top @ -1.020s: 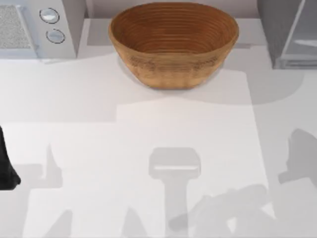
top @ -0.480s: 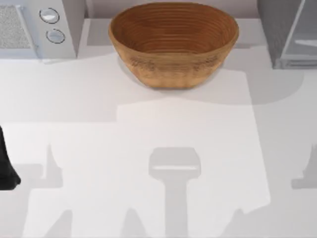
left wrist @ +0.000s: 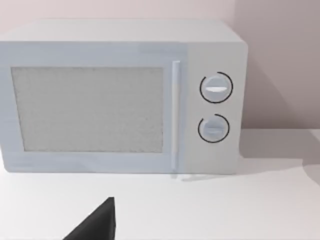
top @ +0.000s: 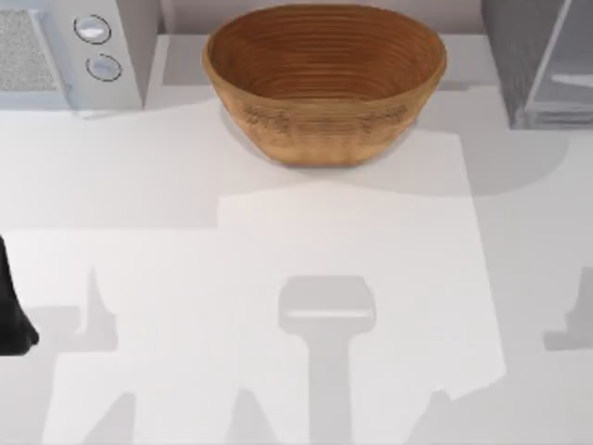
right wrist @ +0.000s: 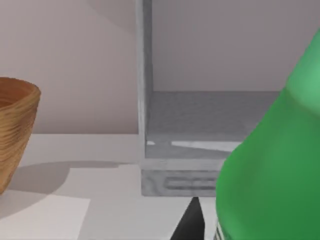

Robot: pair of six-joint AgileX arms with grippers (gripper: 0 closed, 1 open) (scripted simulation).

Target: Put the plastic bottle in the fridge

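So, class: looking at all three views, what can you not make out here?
- Plastic bottle: right wrist view, cap and base cut off by the picture edges.
- Fridge: top view, cut off at the corner; inside unseen.
- Microwave: top view, cut by the edge.
- Left arm: top view, a dark sliver at the edge.

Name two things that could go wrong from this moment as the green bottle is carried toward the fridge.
1. The green plastic bottle sits very close to the right wrist camera and hides part of the fridge opening, so it might clip the door frame.
2. The wicker basket stands beside the fridge; a wide swing could knock it.
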